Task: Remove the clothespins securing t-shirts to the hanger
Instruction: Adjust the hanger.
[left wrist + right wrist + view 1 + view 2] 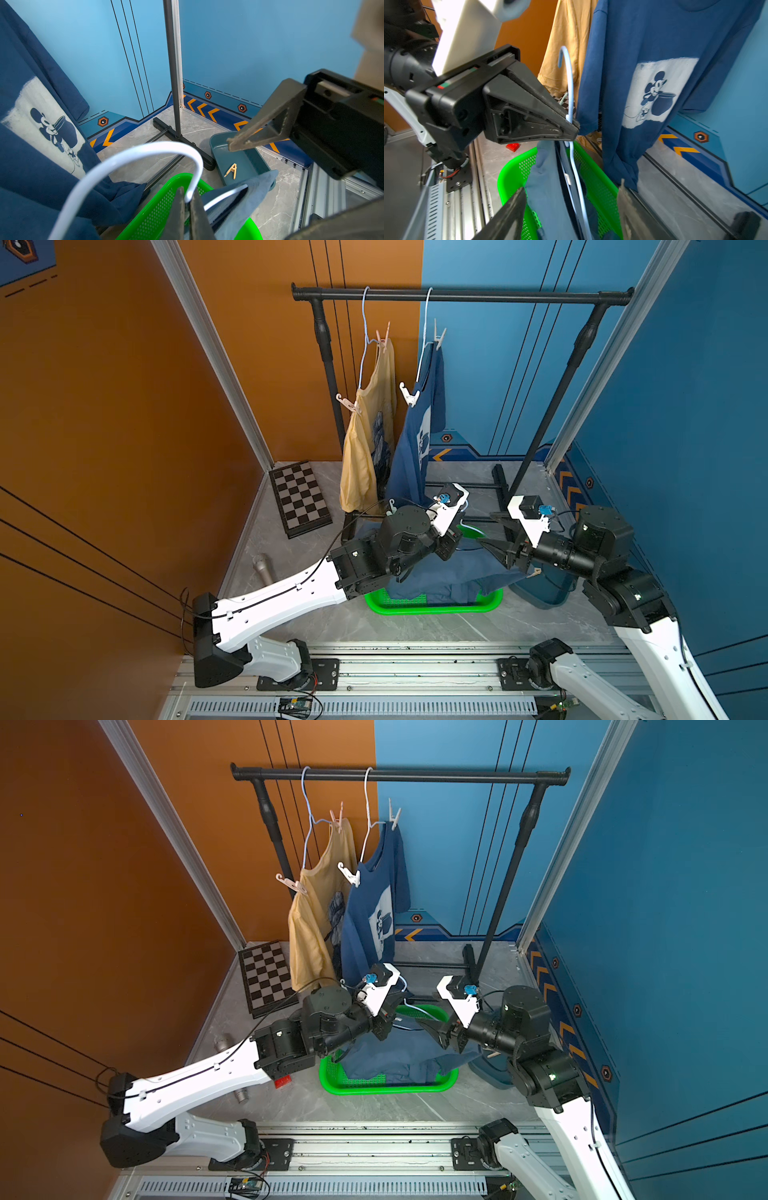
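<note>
Over the green basket [432, 608], near the middle of the table, the left gripper [573, 127] was clenched on the neck of a white hanger [145, 149], just below its hook. From that hanger drooped the slate blue t-shirt [449, 572], most of it heaped in the basket and one fold spilling over the right rim. The right gripper [572, 187] stood released, its jaws spread to either side of the raised cloth and hanger wire.

Just right of the basket sat a teal bin [249, 160] with one yellow clothespin [231, 170] lying in it. A pale pin showed at the left end of the held hanger, though cloth and arms hid much of it.

Farther back, on the black rail [457, 295], hung the navy t-shirt [415, 448] and, to its left, the pale yellow t-shirt [368, 448]. Each was pinned at both shoulders. The navy had a far white clothespin [439, 336] and a near white clothespin [409, 393]. The yellow had a pink clothespin [385, 334] and a pale clothespin [348, 403].

The step in hand looked to be stripping the slate shirt's hanger, with the four pins on the rail untouched. The next move would call for the right gripper to close on that hanger and take it from the left. It would then draw the pin clear of the cloth and drop it in the bin, the left steadying the hanger.
</note>
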Motion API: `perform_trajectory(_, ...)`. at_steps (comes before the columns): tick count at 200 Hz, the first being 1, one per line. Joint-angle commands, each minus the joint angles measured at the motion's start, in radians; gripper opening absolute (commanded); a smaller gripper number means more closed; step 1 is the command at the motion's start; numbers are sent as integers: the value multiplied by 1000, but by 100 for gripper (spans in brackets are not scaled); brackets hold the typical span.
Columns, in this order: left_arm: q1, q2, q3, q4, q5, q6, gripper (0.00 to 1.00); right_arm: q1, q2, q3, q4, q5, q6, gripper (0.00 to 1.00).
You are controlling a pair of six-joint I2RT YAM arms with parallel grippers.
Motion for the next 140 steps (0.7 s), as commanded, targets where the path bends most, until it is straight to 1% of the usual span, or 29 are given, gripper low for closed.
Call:
perform_trajectory(1, -15, 5, 37, 55, 22, -17, 0, 15, 28, 5, 43, -58, 23, 67)
perform_trajectory(63, -22, 4, 37, 55, 7, -17, 0, 68, 120, 32, 66, -55, -1, 54)
perform_trajectory(91, -24, 4, 40, 55, 6, -17, 0, 100, 150, 38, 83, -28, -13, 50)
perform_trajectory(122, -25, 11, 41, 52, 7, -16, 0, 117, 193, 65, 93, -29, -15, 45)
perform_trajectory(140, -25, 12, 45, 53, 10, -20, 0, 123, 215, 74, 97, -33, -16, 39)
